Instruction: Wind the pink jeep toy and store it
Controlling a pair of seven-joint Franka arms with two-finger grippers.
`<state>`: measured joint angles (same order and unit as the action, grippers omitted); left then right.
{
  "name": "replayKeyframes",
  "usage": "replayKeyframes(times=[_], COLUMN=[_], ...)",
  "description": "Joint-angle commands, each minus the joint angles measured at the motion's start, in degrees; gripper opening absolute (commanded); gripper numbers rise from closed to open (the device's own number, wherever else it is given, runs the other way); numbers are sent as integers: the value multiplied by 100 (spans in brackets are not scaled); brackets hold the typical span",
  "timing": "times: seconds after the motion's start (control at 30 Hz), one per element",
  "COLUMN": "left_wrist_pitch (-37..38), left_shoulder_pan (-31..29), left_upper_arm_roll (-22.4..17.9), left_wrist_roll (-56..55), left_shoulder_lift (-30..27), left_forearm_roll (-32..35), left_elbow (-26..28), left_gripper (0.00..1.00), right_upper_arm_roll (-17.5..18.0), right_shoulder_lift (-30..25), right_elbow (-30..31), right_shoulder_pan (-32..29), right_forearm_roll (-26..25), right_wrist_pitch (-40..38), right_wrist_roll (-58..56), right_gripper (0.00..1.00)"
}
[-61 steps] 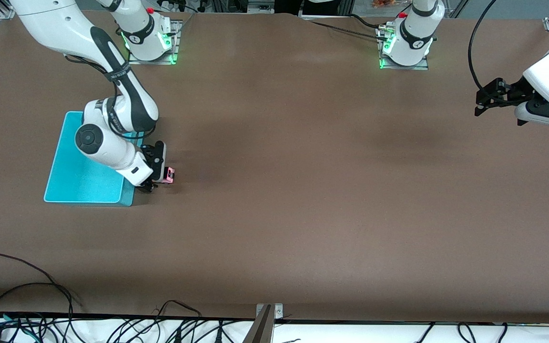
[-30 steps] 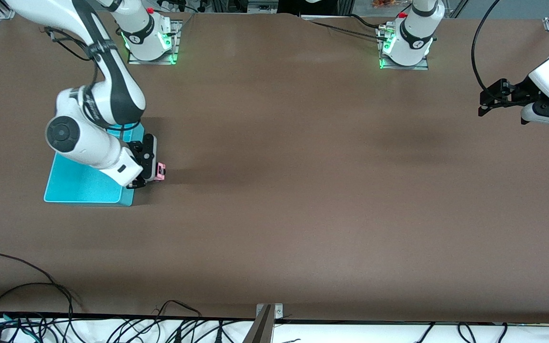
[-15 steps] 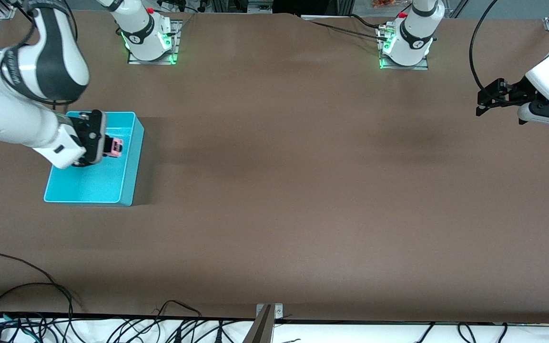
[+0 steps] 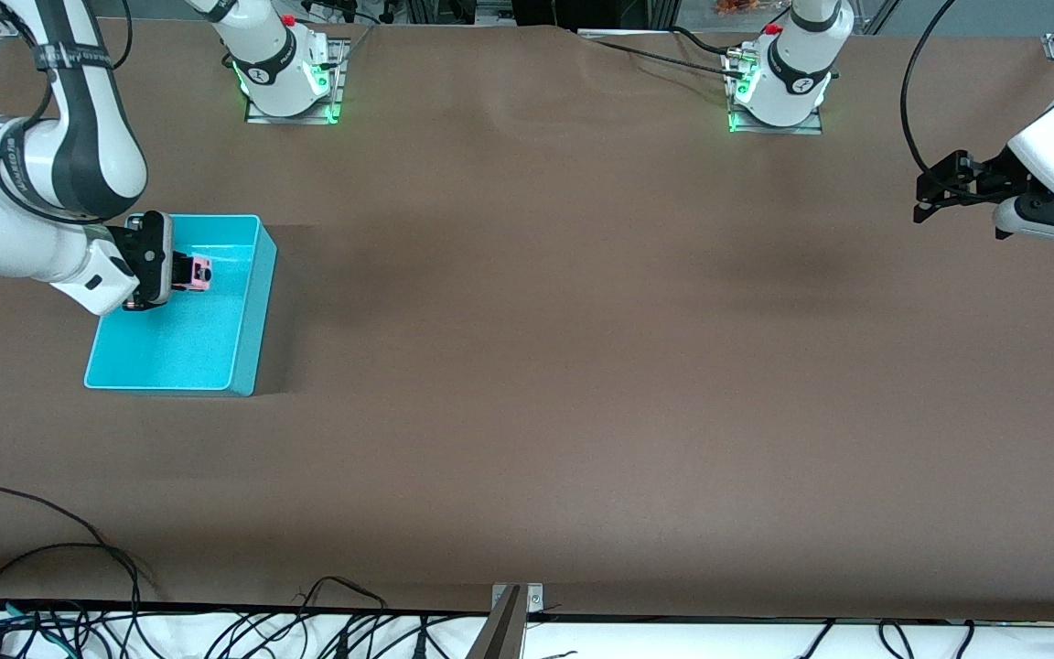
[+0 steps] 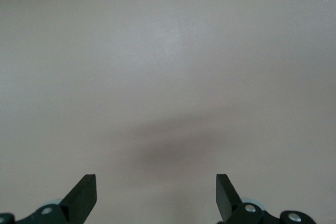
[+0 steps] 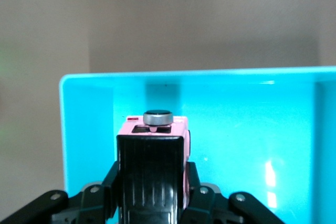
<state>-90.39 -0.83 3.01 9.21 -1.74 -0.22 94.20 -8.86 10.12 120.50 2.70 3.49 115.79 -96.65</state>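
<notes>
Pink jeep toy (image 4: 199, 273) in right end effector (image 4: 181, 273) over unlabelled cyan bin (image 4: 248, 311).

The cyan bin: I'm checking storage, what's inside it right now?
The cyan bin shows only bare floor. The right gripper holds the pink jeep toy above it, covering a small patch.

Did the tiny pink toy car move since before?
Yes. The tiny pink toy car, shut in the right gripper, went from the brown table beside the cyan plastic bin to over the bin's inside.
</notes>
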Motion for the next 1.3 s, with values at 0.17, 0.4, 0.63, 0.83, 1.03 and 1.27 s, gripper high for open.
replayKeyframes(times=[0.17,0.4,0.63,0.83,1.03,1.27], left_wrist_pitch=[118,127,127,127,127,118], left_shoulder_pan=[31,-22,4,-5,-13,-13], left_upper_arm_roll=[24,16,16,16,16,7], left_wrist_roll=[-51,-51,-51,-51,-51,-51], left_shoulder_lift=[104,157,165,165,174,174], left_forearm_roll=[48,83,92,92,92,92], left_elbow=[-288,-350,-359,-367,-367,-367], left_gripper=[100,100,100,100,100,100], right_upper_arm_roll=[-178,-169,-169,-169,-160,-99], right_shoulder_lift=[43,245,465,491,509,430], right_elbow=[957,1213,1204,1195,1160,862], right_shoulder_pan=[-6,-76,-85,-85,-76,-59], right_forearm_roll=[205,213,231,363,486,495], right_wrist_pitch=[1191,1806,1939,1939,1886,1649], right_wrist_roll=[-345,-653,-653,-653,-653,-627], right_gripper=[12,14,21,67,100,100])
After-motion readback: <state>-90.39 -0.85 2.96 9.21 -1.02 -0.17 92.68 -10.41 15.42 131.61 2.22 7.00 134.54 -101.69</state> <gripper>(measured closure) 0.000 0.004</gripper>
